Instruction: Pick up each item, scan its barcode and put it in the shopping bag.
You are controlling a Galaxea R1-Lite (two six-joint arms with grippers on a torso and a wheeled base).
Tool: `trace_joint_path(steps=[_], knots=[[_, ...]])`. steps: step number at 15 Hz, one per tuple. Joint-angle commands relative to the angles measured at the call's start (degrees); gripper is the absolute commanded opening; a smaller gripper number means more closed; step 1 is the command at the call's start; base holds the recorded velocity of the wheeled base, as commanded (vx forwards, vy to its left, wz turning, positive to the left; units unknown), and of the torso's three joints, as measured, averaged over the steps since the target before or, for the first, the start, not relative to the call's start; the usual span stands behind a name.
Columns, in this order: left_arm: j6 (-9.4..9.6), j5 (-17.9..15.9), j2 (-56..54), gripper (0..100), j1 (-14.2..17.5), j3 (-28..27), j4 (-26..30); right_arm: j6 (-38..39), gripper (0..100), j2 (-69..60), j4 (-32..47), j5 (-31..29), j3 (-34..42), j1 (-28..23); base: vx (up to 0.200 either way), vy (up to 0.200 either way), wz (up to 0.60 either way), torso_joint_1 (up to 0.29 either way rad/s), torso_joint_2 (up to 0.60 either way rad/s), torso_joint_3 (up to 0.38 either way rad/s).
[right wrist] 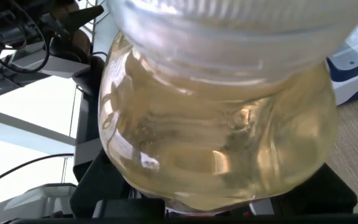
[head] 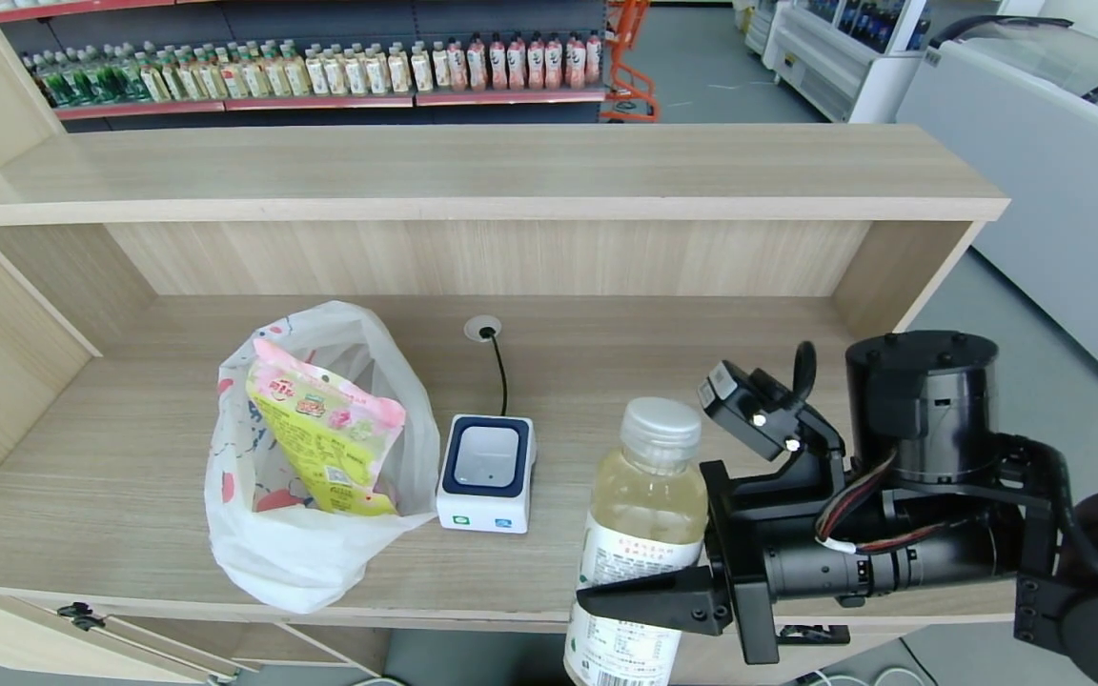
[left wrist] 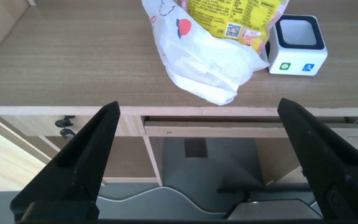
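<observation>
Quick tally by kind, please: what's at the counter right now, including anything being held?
1 white plastic shopping bag
1 yellow-and-pink snack pouch, inside the bag
1 white-and-blue box scanner
1 clear plastic bottle of pale yellow drink, in the right gripper
Total: 4

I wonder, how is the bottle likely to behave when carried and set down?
The bottle looks nearly full of pale liquid, so it is probably heavy for its size. Its smooth clear wall may slip. Tall and narrow, it could tip when stood.
</observation>
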Motion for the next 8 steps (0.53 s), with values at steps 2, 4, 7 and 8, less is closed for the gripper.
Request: trace_joint_path(steps=[2,4,7,8], knots=[[-0.01,0.00,0.09,100,0.00,0.00,-0.02,-0.09,0,0.25,-0.05,0.03,-0.30,0.19,0.000,0.000,0.00,0.000,0.00,0.000],[-0.01,0.00,0.09,100,0.00,0.00,-0.02,-0.09,0,0.25,0.04,0.03,-0.83,0.19,0.000,0.000,0.00,0.000,0.00,0.000],[-0.01,0.00,0.09,100,0.00,0.00,-0.02,-0.09,0,0.34,0.04,0.03,-0.92,0.19,0.000,0.000,0.00,0.000,0.00,0.000],[-0.01,0.00,0.09,100,0.00,0.00,-0.02,-0.09,0,0.34,0.04,0.03,-0.92,0.19,0.000,0.000,0.00,0.000,0.00,0.000]])
